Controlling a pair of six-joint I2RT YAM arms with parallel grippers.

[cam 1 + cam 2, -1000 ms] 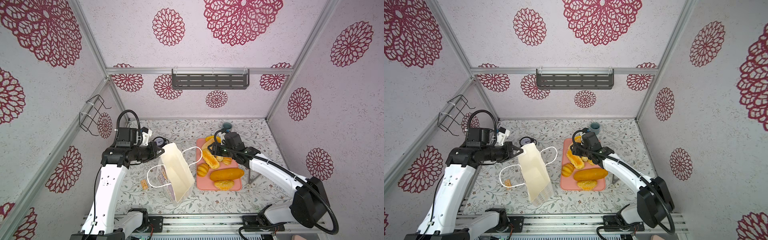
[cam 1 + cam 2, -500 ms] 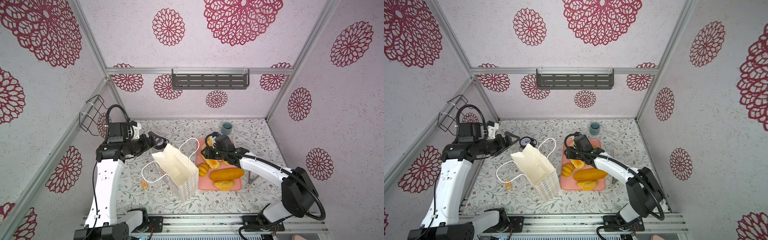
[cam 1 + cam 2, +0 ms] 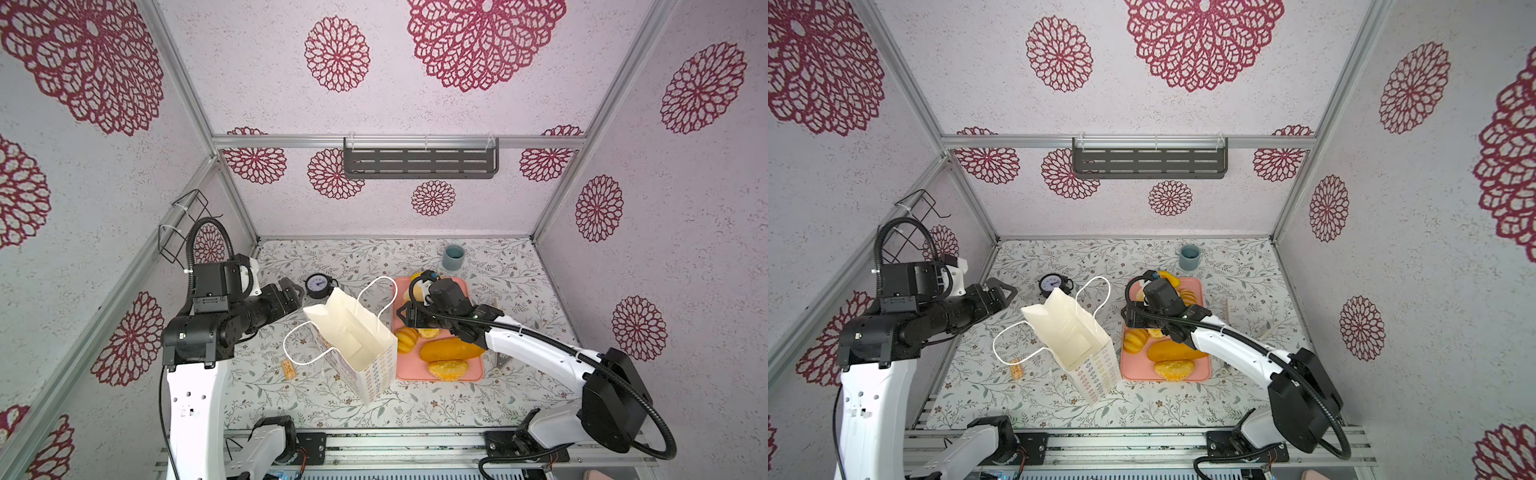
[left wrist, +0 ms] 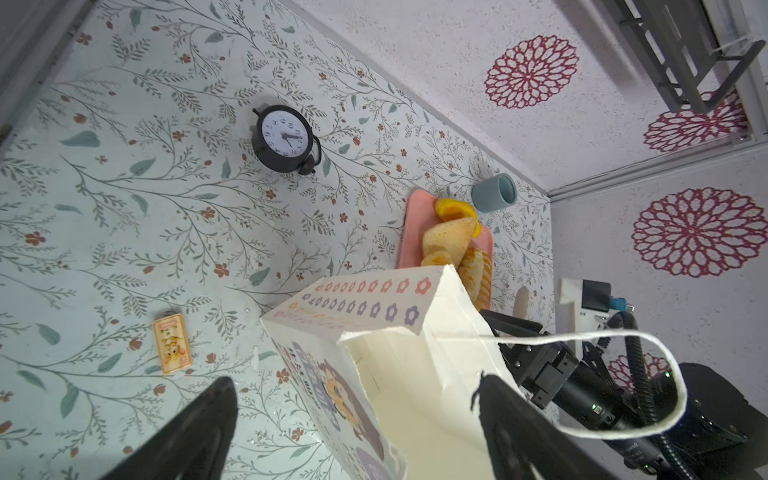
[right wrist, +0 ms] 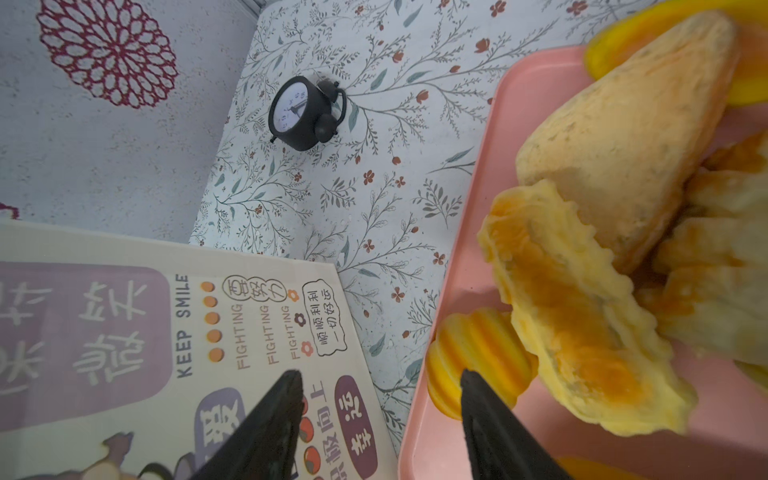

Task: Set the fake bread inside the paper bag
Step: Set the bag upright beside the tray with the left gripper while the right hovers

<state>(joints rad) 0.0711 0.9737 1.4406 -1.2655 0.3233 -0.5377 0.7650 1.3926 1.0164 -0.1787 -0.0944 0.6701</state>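
A robot test booth is posing as a homely corner here. Aluminium beams (image 3: 291,141) are framing wall panels (image 3: 482,37) wearing red-flower wallpaper, and a leafy printed cloth (image 3: 365,257) is covering the tabletop. The left arm (image 3: 191,395) and the right arm (image 3: 532,353) are standing on a metal rail (image 3: 415,451) along the near edge. A grey shelf (image 3: 419,162) is hanging on the far wall and a wire basket (image 3: 183,226) on the left one. An alarm clock (image 3: 318,286) and a cup (image 3: 453,257) are sitting towards the far side.

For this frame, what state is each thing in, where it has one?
paper bag: standing, mouth open, unheld, no bread visible inside.
fake bread: on the pink tray, ungripped.
left gripper: open, empty, clear of the bag.
right gripper: open, empty, over the tray.
cup: upright.
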